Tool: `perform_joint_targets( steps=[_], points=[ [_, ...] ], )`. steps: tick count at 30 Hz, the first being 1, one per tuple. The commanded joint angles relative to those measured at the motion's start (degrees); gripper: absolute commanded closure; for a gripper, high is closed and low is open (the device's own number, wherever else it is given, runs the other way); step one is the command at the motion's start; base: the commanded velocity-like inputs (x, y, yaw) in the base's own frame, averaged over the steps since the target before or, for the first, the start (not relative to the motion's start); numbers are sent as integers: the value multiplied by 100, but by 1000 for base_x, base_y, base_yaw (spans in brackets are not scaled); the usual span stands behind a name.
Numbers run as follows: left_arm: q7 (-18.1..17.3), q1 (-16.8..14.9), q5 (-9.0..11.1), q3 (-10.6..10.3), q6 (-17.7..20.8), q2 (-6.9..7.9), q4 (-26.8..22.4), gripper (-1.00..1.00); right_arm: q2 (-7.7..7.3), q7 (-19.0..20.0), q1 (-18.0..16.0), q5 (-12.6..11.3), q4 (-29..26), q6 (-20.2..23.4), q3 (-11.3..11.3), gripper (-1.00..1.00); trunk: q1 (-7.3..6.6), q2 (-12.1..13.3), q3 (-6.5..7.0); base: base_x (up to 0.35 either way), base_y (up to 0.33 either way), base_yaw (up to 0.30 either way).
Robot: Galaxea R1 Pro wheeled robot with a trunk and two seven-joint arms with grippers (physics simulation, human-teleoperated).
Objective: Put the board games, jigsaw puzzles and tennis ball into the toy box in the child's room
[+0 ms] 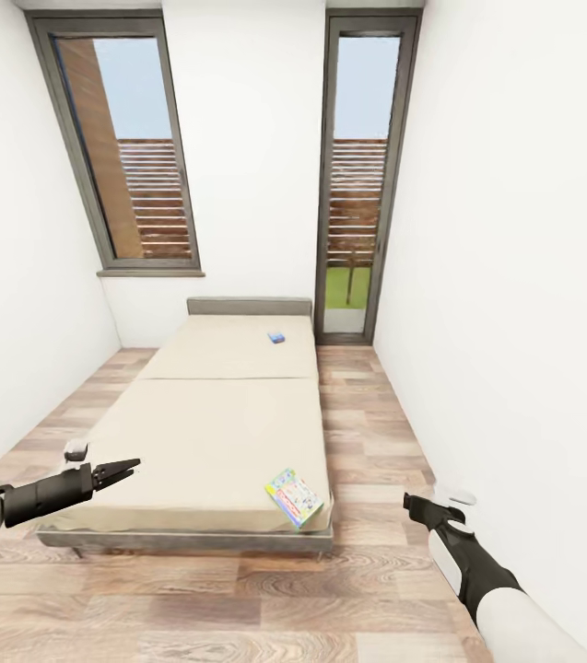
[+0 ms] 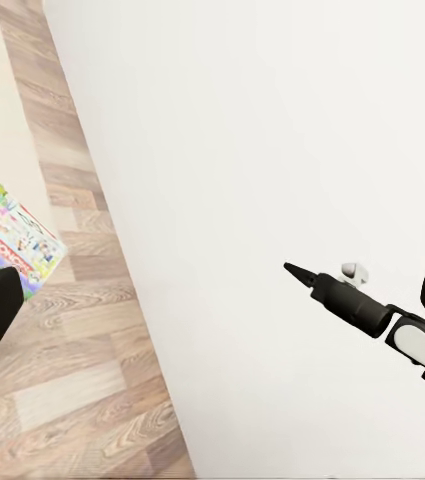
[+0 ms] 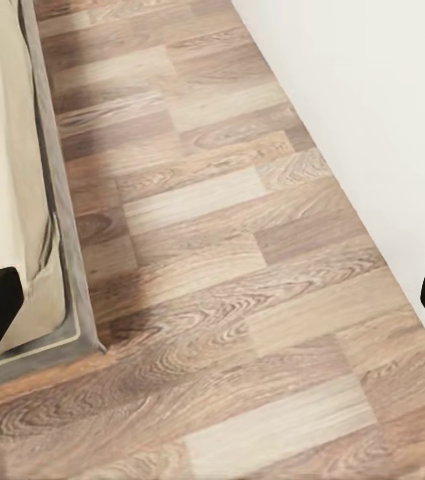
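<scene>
- Two board games lie on the bed (image 1: 210, 433) ahead of you: one with a bright yellow, green and red-orange cover (image 1: 294, 496) sits flat at the near corner on your right-hand side, tilted askew to the edge; a small blue one (image 1: 277, 338) rests far up the mattress near the headboard (image 1: 249, 306).
- Your left gripper (image 1: 127, 471) hangs over the near left part of the bed, well apart from the colourful board game, fingers spread wide apart and holding nothing.
- Your right gripper (image 1: 410, 502) hovers above the floor (image 1: 376, 433) between the bed and the right wall (image 1: 514, 276). The colourful box lies near it, across the bed edge. In the right wrist view the two finger tips sit at opposite edges, spread wide with nothing between them.
- Left wrist view shows the printed cover (image 2: 10, 235) beside the planks, and your right arm's gripper (image 2: 297, 271) against the white wall.
- Bed top is plain cream-beige, flat, on a thin grey frame (image 3: 67, 250).
- Floor is wood-grain plank in mixed browns.
- Two tall dark-framed windows (image 1: 123, 147) stand in the far wall; the right one (image 1: 359, 175) reaches the floor.
</scene>
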Motion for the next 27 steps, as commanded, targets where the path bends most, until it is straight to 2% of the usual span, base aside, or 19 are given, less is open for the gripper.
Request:
perform_joint_targets(
  steps=[1, 13, 27],
  points=[
    [-11, -5, 17, 0, 57, 3, 3, -100, 0, -21, -3, -56, -13, 26, 8, -100, 3, -13, -13, -112, 267, 0],
    [-11, -5, 17, 0, 57, 1, 5, -100, 0, -15, -3, -68, -11, -5, 4, -100, 3, -13, -13, -39, 268, 0],
    [-11, -5, 16, 0, 57, -3, 3, -100, 3, -14, -3, -73, -20, -11, 6, -100, 3, -13, -13, 204, 215, 0]
  ],
)
